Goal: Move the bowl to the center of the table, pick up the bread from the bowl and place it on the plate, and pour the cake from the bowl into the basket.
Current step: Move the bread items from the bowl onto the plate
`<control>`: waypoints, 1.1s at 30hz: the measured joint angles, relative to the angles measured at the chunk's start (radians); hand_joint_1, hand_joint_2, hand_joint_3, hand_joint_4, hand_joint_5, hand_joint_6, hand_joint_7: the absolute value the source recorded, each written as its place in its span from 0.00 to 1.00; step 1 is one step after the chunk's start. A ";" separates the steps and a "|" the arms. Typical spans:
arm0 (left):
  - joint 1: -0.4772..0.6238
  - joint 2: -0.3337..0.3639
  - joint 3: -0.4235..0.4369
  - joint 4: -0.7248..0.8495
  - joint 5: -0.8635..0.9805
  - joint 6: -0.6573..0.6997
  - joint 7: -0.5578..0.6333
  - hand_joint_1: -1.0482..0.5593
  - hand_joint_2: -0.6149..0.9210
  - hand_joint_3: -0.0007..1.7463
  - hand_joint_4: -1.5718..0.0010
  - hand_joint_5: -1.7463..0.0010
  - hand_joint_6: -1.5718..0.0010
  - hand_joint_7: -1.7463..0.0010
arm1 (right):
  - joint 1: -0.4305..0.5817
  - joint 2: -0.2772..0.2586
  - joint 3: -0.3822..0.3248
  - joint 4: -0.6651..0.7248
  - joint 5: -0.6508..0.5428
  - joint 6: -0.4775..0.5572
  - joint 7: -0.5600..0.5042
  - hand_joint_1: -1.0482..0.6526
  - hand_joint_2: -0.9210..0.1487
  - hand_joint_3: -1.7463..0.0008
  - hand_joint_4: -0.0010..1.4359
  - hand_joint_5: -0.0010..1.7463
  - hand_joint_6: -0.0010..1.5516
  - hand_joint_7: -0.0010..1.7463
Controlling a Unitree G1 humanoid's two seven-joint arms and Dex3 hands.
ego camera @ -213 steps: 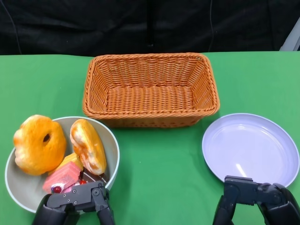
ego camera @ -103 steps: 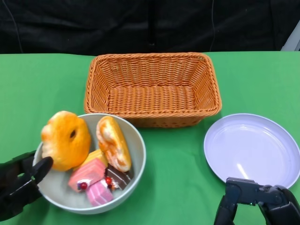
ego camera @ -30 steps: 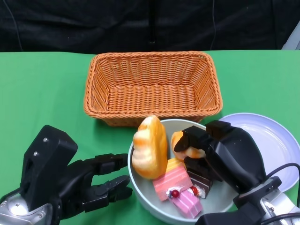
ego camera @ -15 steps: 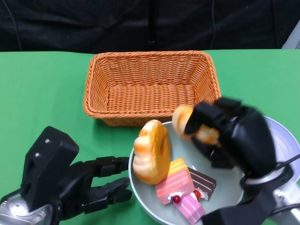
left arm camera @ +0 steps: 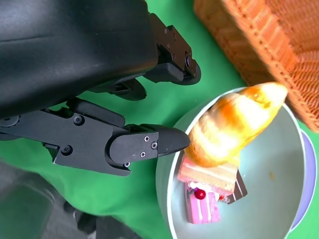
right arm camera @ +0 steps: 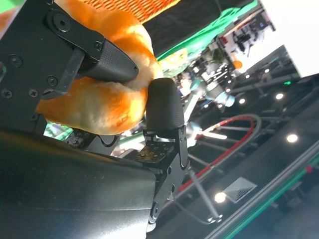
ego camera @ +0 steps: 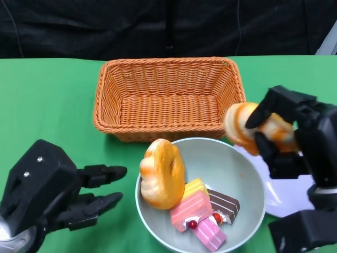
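The grey bowl (ego camera: 239, 174) sits on the green table (ego camera: 47, 100) directly in front of the wicker basket (ego camera: 168, 97), its far rim close to the basket's near wall. Everything else is easiest to place from that bowl.

Lifted above the bowl's right rim, the right hand (ego camera: 295, 142) grasps a piece of bread (ego camera: 242, 126), an orange, glazed ring-shaped roll. The wrist view from that side shows the black fingers (right arm camera: 107, 62) clamped over the roll (right arm camera: 99, 99) from two sides, so the hold is firm. The bread hangs in the air over the spot where the bowl's rim meets the white plate (ego camera: 279, 197), which lies just to the right of the bowl and is mostly covered by the hand and arm; whether plate and bowl touch I cannot tell from here.

Inside the bowl, a second bread (ego camera: 160, 174) stands on edge against the left wall, sticking up well above the rim. Beside it, toward the bowl's near side, lie the cakes: a layered yellow-and-pink slice (ego camera: 192, 203), a pink piece (ego camera: 210, 234) nearest the rim with red cherries by it, and a chocolate slice (ego camera: 226, 203) to their right.

To the left of the bowl, the left hand (ego camera: 63, 192) rests low over the table with its fingers (ego camera: 102, 174) spread and pointing at the bowl, holding nothing. In its wrist view, one fingertip (left arm camera: 164, 142) comes very near the bowl's outer wall (left arm camera: 162, 184), seemingly just short of touching.
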 measured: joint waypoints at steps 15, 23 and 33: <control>0.098 0.039 0.034 -0.129 0.079 -0.103 0.001 0.39 1.00 0.26 0.74 0.80 0.73 0.98 | 0.042 -0.090 -0.093 0.101 -0.068 0.074 0.086 0.58 0.72 0.15 0.70 1.00 0.54 0.87; 0.109 0.031 0.040 -0.151 0.084 -0.104 0.001 0.39 1.00 0.25 0.74 0.79 0.73 0.98 | 0.052 -0.126 -0.043 0.087 -0.063 0.261 0.394 0.42 0.12 0.88 0.22 0.31 0.28 0.07; 0.116 0.022 0.044 -0.154 0.083 -0.104 0.001 0.40 1.00 0.24 0.76 0.77 0.72 0.98 | 0.066 -0.163 -0.005 -0.017 -0.148 0.424 0.536 0.17 0.00 0.94 0.03 0.35 0.03 0.00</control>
